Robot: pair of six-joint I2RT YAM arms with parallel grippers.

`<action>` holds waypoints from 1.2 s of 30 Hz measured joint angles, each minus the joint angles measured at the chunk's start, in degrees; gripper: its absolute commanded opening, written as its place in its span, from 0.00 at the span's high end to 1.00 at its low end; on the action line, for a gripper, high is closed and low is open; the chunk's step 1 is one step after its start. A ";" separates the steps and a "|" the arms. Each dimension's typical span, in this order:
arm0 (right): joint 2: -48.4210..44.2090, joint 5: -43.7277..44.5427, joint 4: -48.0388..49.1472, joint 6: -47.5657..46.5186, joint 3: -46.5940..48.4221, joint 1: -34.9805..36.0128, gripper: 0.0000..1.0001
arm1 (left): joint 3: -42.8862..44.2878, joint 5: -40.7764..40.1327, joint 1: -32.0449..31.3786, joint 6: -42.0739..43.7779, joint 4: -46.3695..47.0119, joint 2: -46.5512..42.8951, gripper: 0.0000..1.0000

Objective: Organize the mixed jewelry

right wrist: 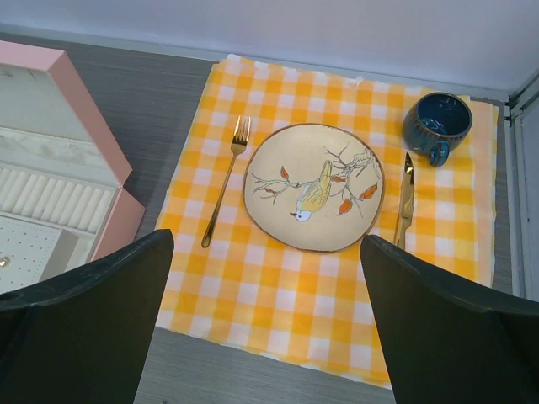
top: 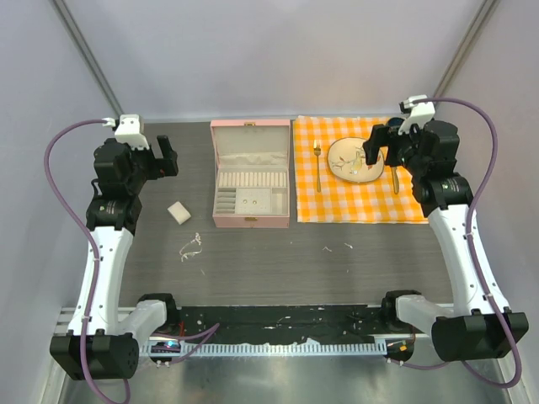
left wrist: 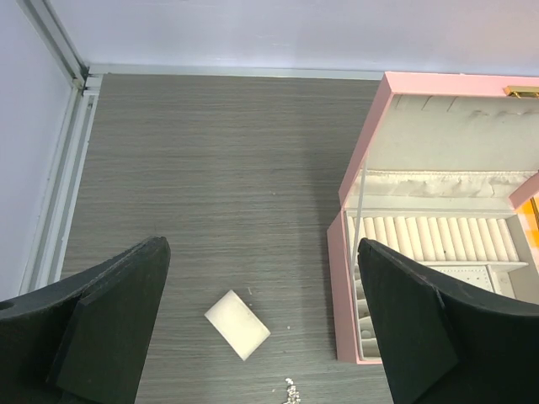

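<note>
Chain diagonal, near-left to far-right

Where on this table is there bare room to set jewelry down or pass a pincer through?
Bare tabletop lies in front of the pink case, between the chain and the pale bits. More lies left of the case, behind the white block. The checked cloth is crowded: plate, fork, knife, mug.
</note>
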 measured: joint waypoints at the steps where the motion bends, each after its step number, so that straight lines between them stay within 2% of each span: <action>1: 0.17 0.00 0.00 -0.02 0.07 0.22 0.00 | 0.00 0.02 0.02 0.00 -0.02 0.00 0.00; 15: 4.96 1.44 -1.36 -1.01 1.01 5.62 0.00 | 0.00 1.14 0.00 0.52 -0.15 0.00 0.00; 24: 16.39 6.40 -1.81 -1.75 5.99 13.64 0.02 | -2.29 2.38 0.00 1.86 -0.35 -0.94 0.00; 36: 31.74 10.05 3.32 -1.66 6.54 23.41 0.07 | -8.24 2.91 0.00 2.23 1.07 -0.96 0.00</action>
